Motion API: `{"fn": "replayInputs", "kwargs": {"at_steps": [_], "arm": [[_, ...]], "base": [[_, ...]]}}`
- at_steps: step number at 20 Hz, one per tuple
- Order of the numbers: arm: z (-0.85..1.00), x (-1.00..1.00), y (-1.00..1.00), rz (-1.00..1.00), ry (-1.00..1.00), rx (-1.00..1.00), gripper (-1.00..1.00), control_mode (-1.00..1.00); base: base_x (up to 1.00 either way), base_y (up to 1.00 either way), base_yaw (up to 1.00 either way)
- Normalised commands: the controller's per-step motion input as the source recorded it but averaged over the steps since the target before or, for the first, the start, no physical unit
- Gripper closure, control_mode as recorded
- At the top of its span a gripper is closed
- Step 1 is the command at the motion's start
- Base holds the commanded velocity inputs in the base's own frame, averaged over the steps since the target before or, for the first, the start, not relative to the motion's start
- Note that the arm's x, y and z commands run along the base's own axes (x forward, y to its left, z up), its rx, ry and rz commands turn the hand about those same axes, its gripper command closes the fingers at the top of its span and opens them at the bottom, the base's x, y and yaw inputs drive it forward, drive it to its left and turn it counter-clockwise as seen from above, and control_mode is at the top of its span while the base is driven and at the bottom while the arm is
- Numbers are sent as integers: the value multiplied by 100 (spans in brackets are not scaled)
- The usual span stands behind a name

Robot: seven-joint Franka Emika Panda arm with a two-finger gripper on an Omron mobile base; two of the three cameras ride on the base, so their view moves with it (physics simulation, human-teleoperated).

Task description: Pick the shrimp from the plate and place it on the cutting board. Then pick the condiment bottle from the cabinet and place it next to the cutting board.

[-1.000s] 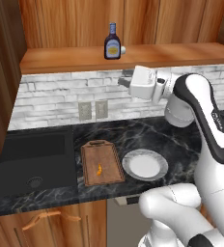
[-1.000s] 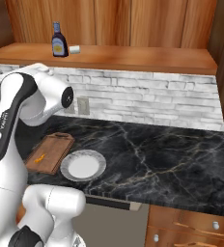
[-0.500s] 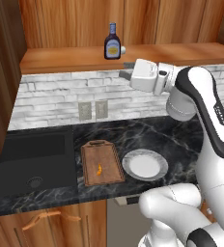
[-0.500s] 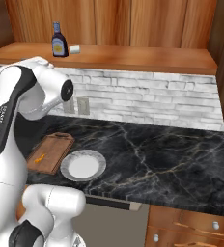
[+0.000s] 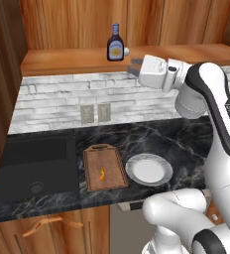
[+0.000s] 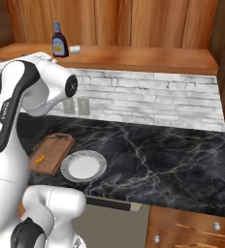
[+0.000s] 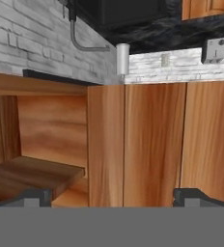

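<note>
End effector (image 5: 133, 68) released, nothing in it, raised just below the cabinet (image 5: 137, 57) ledge, right of the bottle (image 5: 115, 43). Shrimp (image 5: 101, 174) lies on the board (image 5: 104, 168); plate (image 5: 148, 168) beside it on the table (image 5: 186, 144).

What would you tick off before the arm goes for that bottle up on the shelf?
1. Shrimp lies on the cutting board: ok.
2. Plate is bare: ok.
3. Condiment bottle stands upright on the cabinet ledge: ok.
4. Hand is open and holds nothing: ok.
5. Hand is lined up with the bottle: not ok; it hangs below the ledge, to the bottle's right.
6. Small white block beside the bottle leaves room for the fingers: cannot tell.
</note>
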Motion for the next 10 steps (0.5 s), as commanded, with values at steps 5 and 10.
{"fn": "replayInputs", "kwargs": {"at_steps": [5, 10], "arm": [[3, 4, -7, 0, -3, -1, -100, -100], [0, 1, -11, 0, -6, -4, -100, -100]], "base": [[0, 0, 0], [0, 0, 0]]}}
